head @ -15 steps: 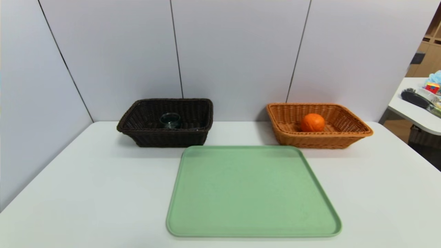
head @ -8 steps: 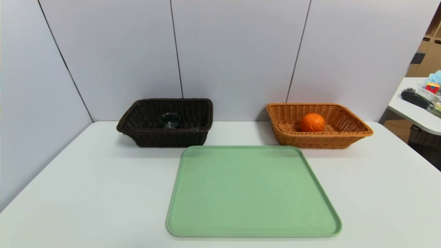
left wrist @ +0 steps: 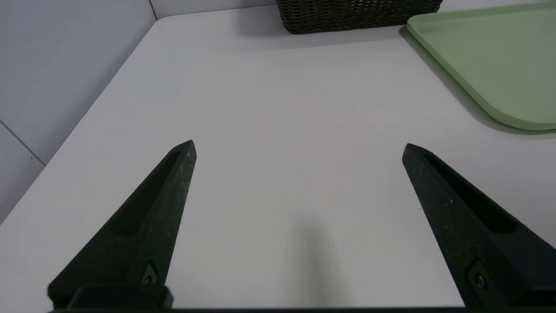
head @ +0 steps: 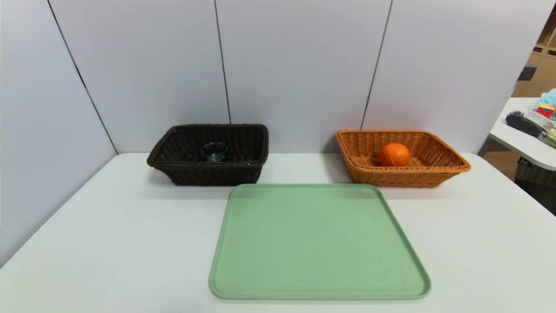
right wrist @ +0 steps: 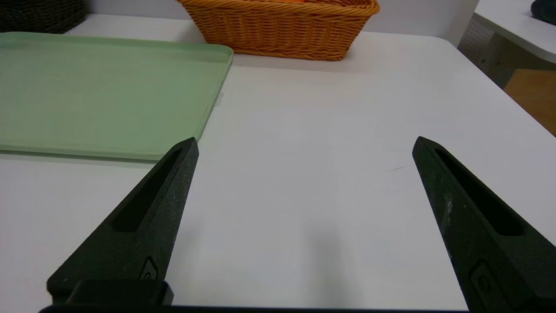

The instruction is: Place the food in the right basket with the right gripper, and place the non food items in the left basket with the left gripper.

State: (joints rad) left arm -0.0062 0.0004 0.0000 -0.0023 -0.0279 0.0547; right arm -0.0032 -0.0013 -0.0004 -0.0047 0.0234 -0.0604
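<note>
From my station, left to right: left gripper (left wrist: 297, 148) hung low over bare white tabletop (left wrist: 278, 113) at the left side, fingers (left wrist: 165, 195) spread wide, nothing between them. Its wrist camera caught the base of the left basket (left wrist: 358, 15) far ahead and a corner of the green tray (left wrist: 491, 56).

Head camera showed neither arm. Left basket (head: 208, 174) sat at the back left of the tabletop (head: 108, 243), against the wall panels, with the glass cup (head: 214, 152) inside. I couldn't make out the grey case there.

Green tray (head: 319, 241) lay in the middle, in front of and between both baskets.

Right basket (head: 404, 176) sat at the back right, orange fruit (head: 394, 154) resting inside it.

Right gripper (right wrist: 304, 143) hovered low over the tabletop (right wrist: 330, 130) just right of the tray (right wrist: 104, 91), fingers (right wrist: 156, 208) wide apart, holding nothing, right basket (right wrist: 282, 30) ahead.
</note>
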